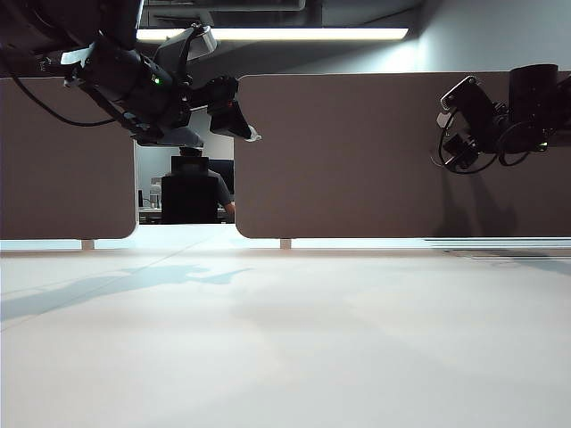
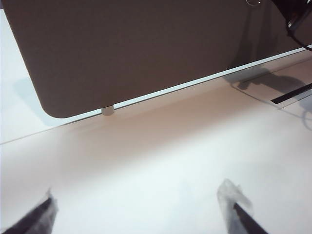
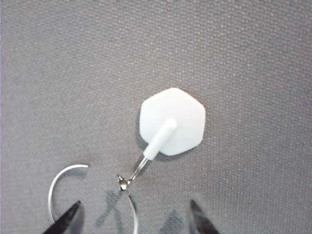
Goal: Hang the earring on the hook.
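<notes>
Spanning the back of the pale table (image 1: 285,348), a grey fabric partition panel (image 1: 401,156) is the landmark here, with a second panel (image 1: 62,160) beside it across a gap. In that gap a seated person (image 1: 189,192) shows from behind. The left arm (image 1: 134,85) hangs high in front of the gap, its left gripper (image 2: 141,209) held above the bare table just short of the main panel; its two fingertips (image 2: 236,202) stand wide apart with nothing between them. The right arm (image 1: 500,116) is raised against the main panel's upper far end. There the hook (image 3: 171,122), a white hexagonal base with a white peg and a thin wire prong, is fixed to the panel's fabric. The earring (image 3: 92,200), a thin silver hoop, hangs on that prong by its small clasp, lying against the panel. The right gripper (image 3: 134,222) hovers just below the hook, its fingers (image 3: 68,222) parted on either side of the hoop and not clearly pinching the wire.
</notes>
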Controlling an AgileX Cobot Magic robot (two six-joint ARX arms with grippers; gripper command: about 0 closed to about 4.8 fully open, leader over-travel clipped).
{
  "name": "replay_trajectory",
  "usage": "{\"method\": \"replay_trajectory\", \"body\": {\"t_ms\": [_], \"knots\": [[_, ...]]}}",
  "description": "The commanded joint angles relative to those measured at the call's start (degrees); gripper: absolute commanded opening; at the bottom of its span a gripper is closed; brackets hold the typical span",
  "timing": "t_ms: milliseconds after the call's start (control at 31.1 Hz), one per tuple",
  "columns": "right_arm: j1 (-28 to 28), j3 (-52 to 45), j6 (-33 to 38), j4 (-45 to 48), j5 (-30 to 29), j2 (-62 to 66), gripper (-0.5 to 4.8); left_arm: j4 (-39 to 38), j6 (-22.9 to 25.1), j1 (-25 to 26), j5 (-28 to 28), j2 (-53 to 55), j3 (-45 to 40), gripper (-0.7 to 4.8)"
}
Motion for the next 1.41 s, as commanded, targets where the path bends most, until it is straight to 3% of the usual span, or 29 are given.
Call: {"method": "replay_trajectory", "body": {"t_ms": [32, 193, 385, 450, 482, 546, 578, 642, 867, 1027, 1156, 1413], "knots": [[-0.1, 0.4, 3.7, 3.2, -0.3, -0.7, 3.3, 0.4, 0.0, 0.0, -0.3, -0.1, 0.2, 4.79], [-0.1, 0.4, 5.9, 4.5, -1.4, -2.3, 3.74, 0.3, 0.0, 0.0, -0.4, -0.1, 0.2, 4.79], [0.0, 0.4, 10.6, 2.2, -2.0, -4.8, 3.73, 0.3, 0.0, 0.0, -0.3, -0.1, 0.2, 4.79], [0.4, 0.4, 11.9, -0.3, -2.0, -5.8, 3.5, 0.3, -0.8, 0.0, -0.3, -0.1, 0.2, 4.79], [0.6, 0.4, 12.7, -2.2, -2.0, -6.4, 2.94, 0.2, -1.4, 0.0, -0.3, -0.3, 0.2, 4.76], [1.0, 0.3, 14.8, -7.0, -2.0, -8.2, 0.58, -0.7, -1.7, 0.0, -0.3, -1.0, 0.2, 3.43], [1.2, 0.3, 15.5, -9.1, -2.0, -9.2, -0.2, -1.5, -1.7, 0.0, -0.4, -1.7, 0.2, 2.49], [1.6, 0.3, 19.2, -13.2, -1.7, -11.4, -0.06, -4.2, -1.3, 0.0, -0.9, -3.9, 0.2, 0.08], [5.0, 0.2, 27.9, -27.3, 3.9, -19.2, -0.05, -7.7, 1.1, 0.0, -2.9, -13.6, 0.2, -0.06], [7.1, -0.1, 27.6, -42.8, 7.4, -23.7, -0.06, -13.4, 0.3, 0.0, -0.3, -19.9, 0.2, -0.06], [9.5, -0.1, 28.0, -49.1, 7.1, -27.0, -0.06, -20.2, -2.2, -0.3, 3.3, -24.8, 0.2, -0.06], [15.4, -0.1, 29.2, -54.8, 10.6, -35.5, -0.05, -31.3, -2.1, -1.5, -0.2, -37.7, 0.2, -0.06]]}}
